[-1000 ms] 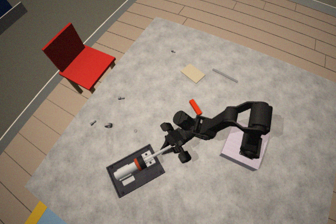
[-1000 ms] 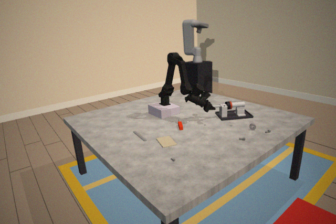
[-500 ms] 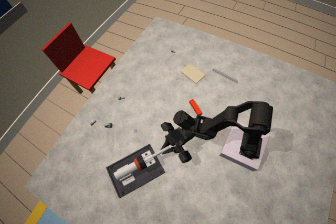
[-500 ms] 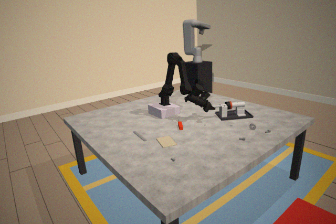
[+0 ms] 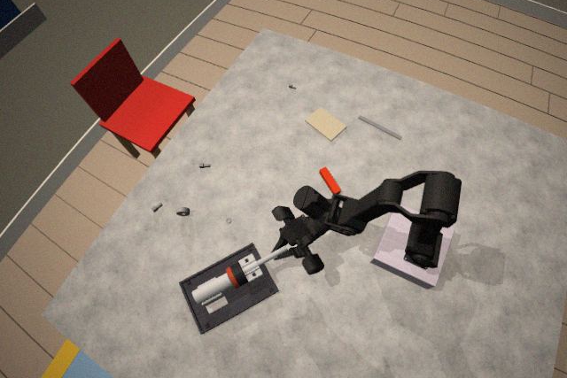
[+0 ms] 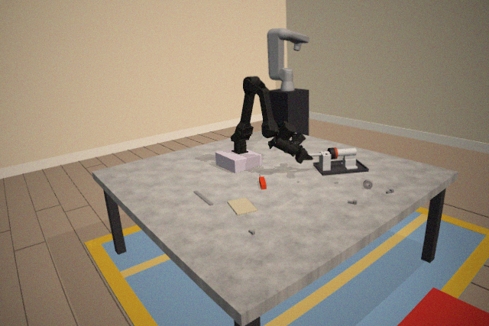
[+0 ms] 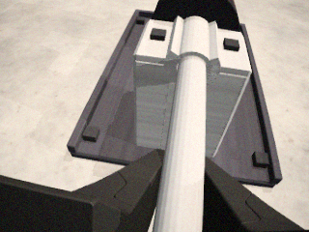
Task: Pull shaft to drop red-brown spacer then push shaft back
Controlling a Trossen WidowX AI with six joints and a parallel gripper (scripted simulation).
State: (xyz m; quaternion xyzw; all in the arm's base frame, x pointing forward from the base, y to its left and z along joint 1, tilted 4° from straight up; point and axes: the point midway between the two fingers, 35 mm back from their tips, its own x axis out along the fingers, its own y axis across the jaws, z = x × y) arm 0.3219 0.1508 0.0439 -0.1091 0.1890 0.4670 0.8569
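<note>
My gripper [image 5: 282, 250] [image 6: 308, 156] [image 7: 179, 162] is shut on the free end of the white shaft [image 5: 270, 257] [image 7: 189, 106], in front of the white support block [image 6: 325, 163] [image 7: 154, 103]. The shaft runs through the top of that block. Behind it a wide black spacer [image 5: 238, 273] [image 6: 331, 153] [image 7: 193, 9] and the red-brown spacer [image 5: 232, 276] [image 6: 335, 153] sit in line. The red-brown spacer is against the white cylindrical housing [image 5: 211, 289] [image 6: 347, 152], with no gap that I can see. The shaft inside the spacers and housing is hidden.
The fixture stands on a dark tray [image 5: 244, 304] [image 6: 339, 171] [image 7: 113, 113]. A red-orange block [image 5: 330, 180] [image 6: 262, 182] lies beside the arm. A beige plate [image 5: 325, 124], a grey bar [image 5: 379, 127], a dark ring [image 5: 182, 212] and several small bolts lie farther off.
</note>
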